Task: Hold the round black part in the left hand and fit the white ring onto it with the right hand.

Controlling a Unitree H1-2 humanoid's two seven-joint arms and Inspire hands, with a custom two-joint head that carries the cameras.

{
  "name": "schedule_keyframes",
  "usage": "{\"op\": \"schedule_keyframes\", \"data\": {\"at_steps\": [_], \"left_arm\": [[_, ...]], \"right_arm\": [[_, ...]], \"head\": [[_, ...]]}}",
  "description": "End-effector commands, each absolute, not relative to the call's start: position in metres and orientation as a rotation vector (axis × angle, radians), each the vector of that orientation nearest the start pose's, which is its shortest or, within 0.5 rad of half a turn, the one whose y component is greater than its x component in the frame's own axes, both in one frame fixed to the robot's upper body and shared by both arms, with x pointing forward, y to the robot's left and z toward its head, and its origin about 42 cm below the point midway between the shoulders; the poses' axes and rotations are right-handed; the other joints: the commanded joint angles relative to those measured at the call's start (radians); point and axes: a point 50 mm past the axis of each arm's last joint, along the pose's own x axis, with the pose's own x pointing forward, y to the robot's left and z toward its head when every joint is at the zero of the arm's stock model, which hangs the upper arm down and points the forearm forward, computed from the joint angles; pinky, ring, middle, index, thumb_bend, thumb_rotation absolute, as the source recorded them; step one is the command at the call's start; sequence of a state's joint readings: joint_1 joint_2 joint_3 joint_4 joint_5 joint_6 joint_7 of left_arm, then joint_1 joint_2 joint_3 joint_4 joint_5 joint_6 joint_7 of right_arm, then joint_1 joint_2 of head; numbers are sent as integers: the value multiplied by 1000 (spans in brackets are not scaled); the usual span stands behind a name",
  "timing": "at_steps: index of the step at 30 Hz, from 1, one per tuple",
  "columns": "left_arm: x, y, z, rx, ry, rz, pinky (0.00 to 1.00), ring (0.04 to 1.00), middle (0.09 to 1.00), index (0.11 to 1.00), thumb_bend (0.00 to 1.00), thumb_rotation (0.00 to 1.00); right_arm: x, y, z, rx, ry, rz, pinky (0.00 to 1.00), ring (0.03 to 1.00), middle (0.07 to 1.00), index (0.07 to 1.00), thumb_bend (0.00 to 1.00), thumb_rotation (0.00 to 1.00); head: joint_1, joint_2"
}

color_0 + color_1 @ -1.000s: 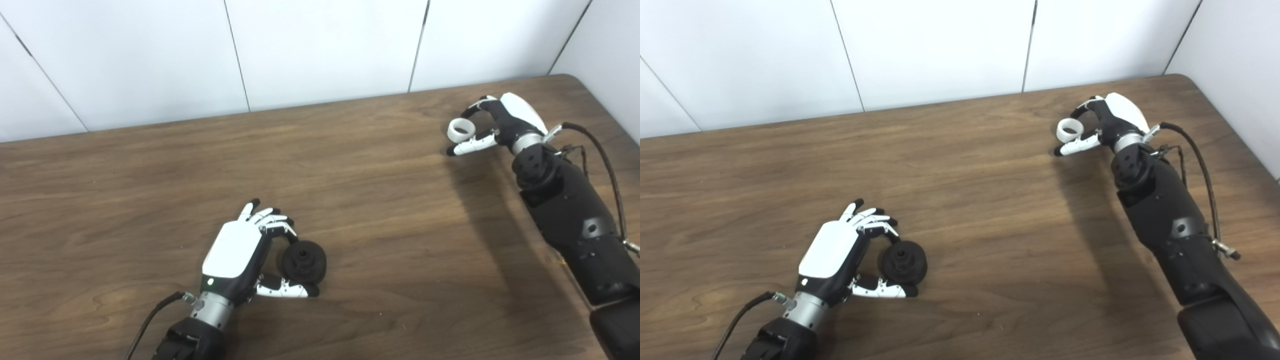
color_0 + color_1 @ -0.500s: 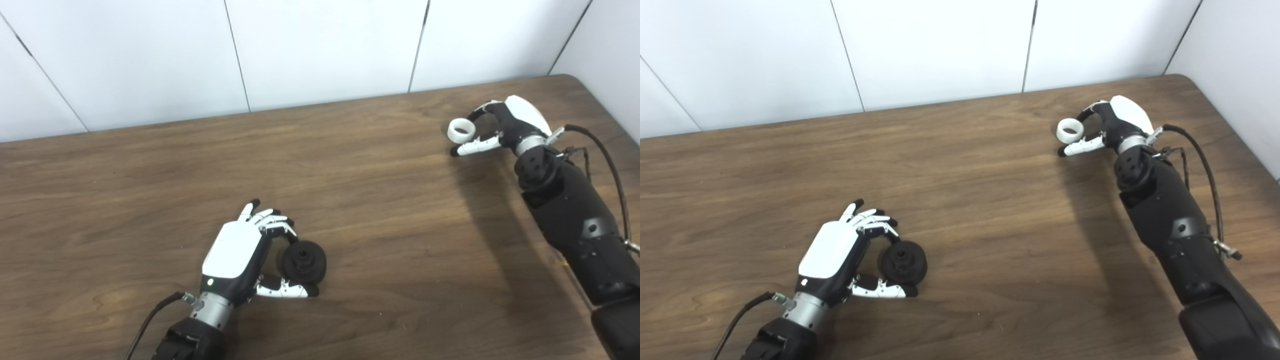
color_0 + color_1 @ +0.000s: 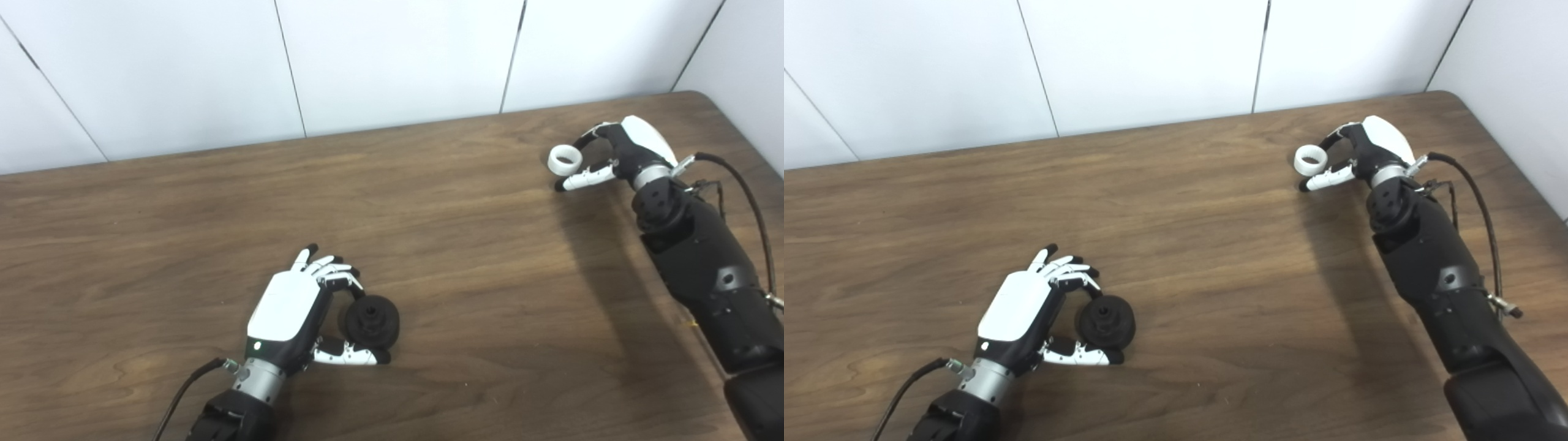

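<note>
Left hand: the left hand (image 3: 293, 318) lay at 7 o'clock, fingers and thumb curled around the round black part (image 3: 372, 319).
Black part: it rested on the wooden surface (image 3: 465, 269), its bored hub facing up toward the cameras.
Right hand: the right hand (image 3: 618, 154) sat at 2 o'clock, the white ring (image 3: 565, 160) resting on the table at its fingertips, not gripped.
Ring: its opening faced up toward the cameras, well apart from the black part.
</note>
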State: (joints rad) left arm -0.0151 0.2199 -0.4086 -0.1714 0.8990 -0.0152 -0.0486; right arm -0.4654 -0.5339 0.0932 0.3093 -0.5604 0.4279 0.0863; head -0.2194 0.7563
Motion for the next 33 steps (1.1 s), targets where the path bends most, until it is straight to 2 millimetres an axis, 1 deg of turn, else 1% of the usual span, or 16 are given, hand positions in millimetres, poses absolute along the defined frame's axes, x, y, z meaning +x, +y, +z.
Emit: {"op": "schedule_keyframes", "data": {"at_steps": [1, 16, 19, 25, 30, 33], "left_arm": [[259, 167, 120, 1113, -280, -410, 1000, 863, 758, 486, 521, 58], [258, 165, 119, 1115, -280, -413, 1000, 863, 759, 486, 521, 59], [258, 165, 120, 1111, -280, -414, 1000, 862, 757, 486, 521, 59], [257, 165, 120, 1115, -277, -414, 1000, 863, 757, 486, 520, 59], [257, 165, 120, 1115, -279, -412, 1000, 862, 758, 486, 521, 58], [257, 164, 120, 1113, -281, -410, 1000, 861, 757, 486, 521, 58]], "right_arm": [[434, -383, 230, -1060, 189, -241, 853, 963, 910, 656, 791, 219], [437, -372, 232, -1081, 175, -221, 832, 952, 910, 671, 786, 243], [438, -372, 232, -1087, 174, -219, 835, 945, 906, 668, 785, 233], [438, -373, 232, -1098, 178, -209, 843, 952, 910, 672, 777, 261], [437, -374, 231, -1074, 182, -219, 846, 952, 904, 653, 770, 223], [437, -376, 230, -1065, 182, -226, 841, 962, 895, 612, 745, 188]], "head": [[1, 1], [6, 4], [8, 6], [8, 7], [8, 7], [7, 8]]}}
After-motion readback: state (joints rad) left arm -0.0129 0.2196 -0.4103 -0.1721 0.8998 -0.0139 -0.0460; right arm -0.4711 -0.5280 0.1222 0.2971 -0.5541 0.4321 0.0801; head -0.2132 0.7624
